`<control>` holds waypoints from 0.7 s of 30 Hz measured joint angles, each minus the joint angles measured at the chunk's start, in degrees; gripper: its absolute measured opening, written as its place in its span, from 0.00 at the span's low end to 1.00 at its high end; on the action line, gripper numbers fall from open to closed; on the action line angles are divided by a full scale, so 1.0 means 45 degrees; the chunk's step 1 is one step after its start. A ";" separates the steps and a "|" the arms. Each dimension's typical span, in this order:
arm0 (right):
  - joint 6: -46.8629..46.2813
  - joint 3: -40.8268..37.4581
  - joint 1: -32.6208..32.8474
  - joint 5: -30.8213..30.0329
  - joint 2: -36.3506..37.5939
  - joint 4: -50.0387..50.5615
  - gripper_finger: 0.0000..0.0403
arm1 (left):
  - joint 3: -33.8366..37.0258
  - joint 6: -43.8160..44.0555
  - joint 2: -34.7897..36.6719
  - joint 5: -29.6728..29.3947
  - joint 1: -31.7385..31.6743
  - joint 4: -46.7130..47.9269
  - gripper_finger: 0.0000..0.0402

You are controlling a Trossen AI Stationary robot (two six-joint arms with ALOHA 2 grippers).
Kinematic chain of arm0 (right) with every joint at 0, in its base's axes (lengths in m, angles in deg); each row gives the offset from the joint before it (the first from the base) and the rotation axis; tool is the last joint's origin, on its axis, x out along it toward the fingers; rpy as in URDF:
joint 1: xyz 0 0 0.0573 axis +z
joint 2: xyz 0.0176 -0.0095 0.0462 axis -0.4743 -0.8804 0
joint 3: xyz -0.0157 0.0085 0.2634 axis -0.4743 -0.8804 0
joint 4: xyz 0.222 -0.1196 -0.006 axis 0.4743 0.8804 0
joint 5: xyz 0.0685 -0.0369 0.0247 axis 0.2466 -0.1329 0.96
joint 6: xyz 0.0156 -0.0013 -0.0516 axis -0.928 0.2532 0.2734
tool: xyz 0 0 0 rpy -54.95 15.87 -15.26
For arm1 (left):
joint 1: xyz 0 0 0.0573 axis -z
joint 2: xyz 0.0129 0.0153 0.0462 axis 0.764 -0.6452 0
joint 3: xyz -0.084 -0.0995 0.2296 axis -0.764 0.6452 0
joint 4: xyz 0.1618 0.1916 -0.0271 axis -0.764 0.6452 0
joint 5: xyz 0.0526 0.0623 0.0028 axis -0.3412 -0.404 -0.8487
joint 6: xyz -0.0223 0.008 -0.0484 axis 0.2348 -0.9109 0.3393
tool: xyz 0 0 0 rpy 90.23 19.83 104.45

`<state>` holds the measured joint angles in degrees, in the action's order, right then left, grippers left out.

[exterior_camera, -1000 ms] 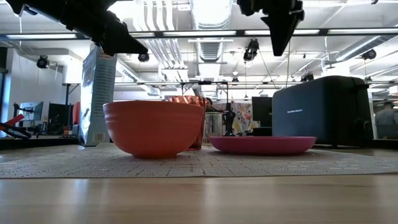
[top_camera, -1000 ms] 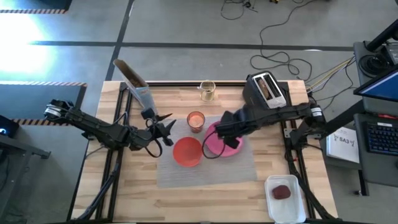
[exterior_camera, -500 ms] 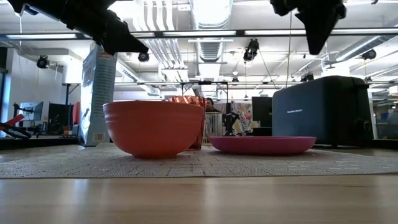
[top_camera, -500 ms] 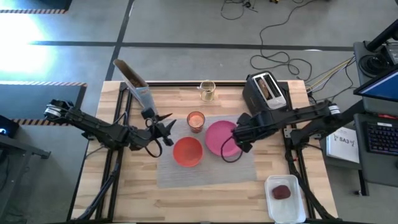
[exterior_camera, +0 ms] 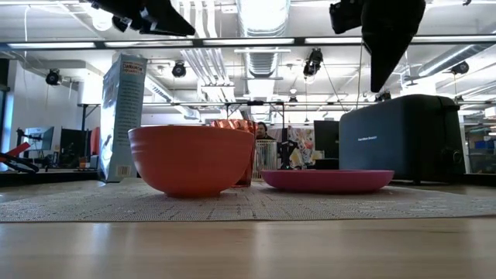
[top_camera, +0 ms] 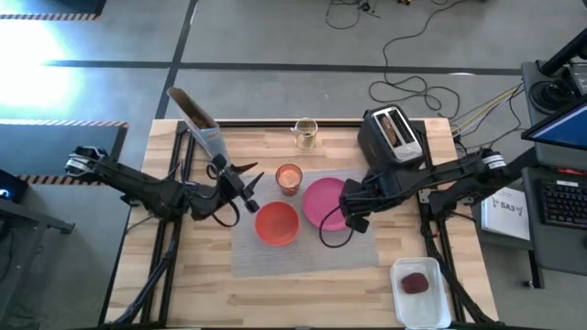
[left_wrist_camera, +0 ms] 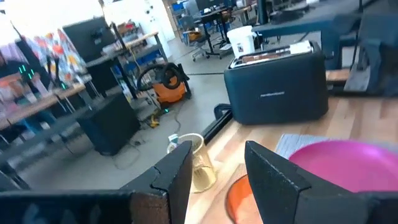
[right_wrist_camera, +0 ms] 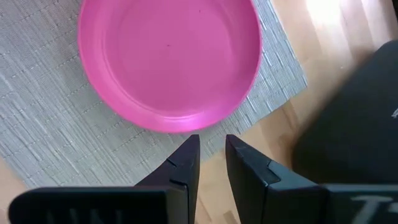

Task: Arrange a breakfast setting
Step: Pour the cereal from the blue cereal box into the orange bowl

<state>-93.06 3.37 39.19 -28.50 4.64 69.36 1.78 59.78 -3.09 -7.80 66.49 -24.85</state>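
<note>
The grey woven placemat point(top_camera: 307, 229) lies at the middle of the desk point(top_camera: 303, 293), and three pieces already sit on it: the pink plate point(top_camera: 326, 202) toward its right side, the red-orange bowl point(top_camera: 276, 223) just left of the plate, and the small orange cup point(top_camera: 288, 177) at the mat's far edge. The toast slice point(top_camera: 393, 128) stands in the black toaster point(top_camera: 393, 136) at the desk's far right corner. The small dark-red item point(top_camera: 415, 283) rests in a white tray point(top_camera: 421, 293) at the near right corner. A spoon stands in the glass at the desk's far edge.

The right end effector point(top_camera: 353, 209) hangs above the plate's right rim — its wrist view shows the fingers point(right_wrist_camera: 183, 163) narrowly parted and empty. The left end effector point(top_camera: 240, 183) hovers near the mat's far left corner, fingers point(left_wrist_camera: 268, 169) apart with nothing between them.

Judging by what is left, the toast looks the likely next piece. It should be light, stiff and crumbly — best pinched across its flat faces at the part standing proud of the slot, with gentle pressure, and drawn straight up so it does not snag. The dark-red item looks small and possibly soft; a light pinch across its middle should do, though the tray's walls leave little room. The plate and bowl look like smooth, rigid ware, graspable only at the rim and apt to slip.
</note>
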 joint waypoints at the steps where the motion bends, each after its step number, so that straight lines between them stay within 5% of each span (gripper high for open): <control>1: 0.0135 0.0000 0.0000 -0.0052 0.0028 -0.0003 0.17 | -0.0051 0.0443 0.0000 -0.0003 0.0000 0.0246 0.33; 13: 0.1045 0.0000 0.0000 -0.1521 0.1307 0.1610 0.17 | -0.0389 0.8618 -0.0418 -0.1015 -0.0033 0.3620 0.33; 21: 0.1053 0.0000 0.0000 -0.3240 0.3396 0.2275 0.17 | -0.0388 1.1522 -0.1367 -0.1021 -0.0164 0.4292 0.33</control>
<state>-88.32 3.37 39.19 -43.08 19.92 79.60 0.04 111.63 -9.25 -12.39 65.75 -5.54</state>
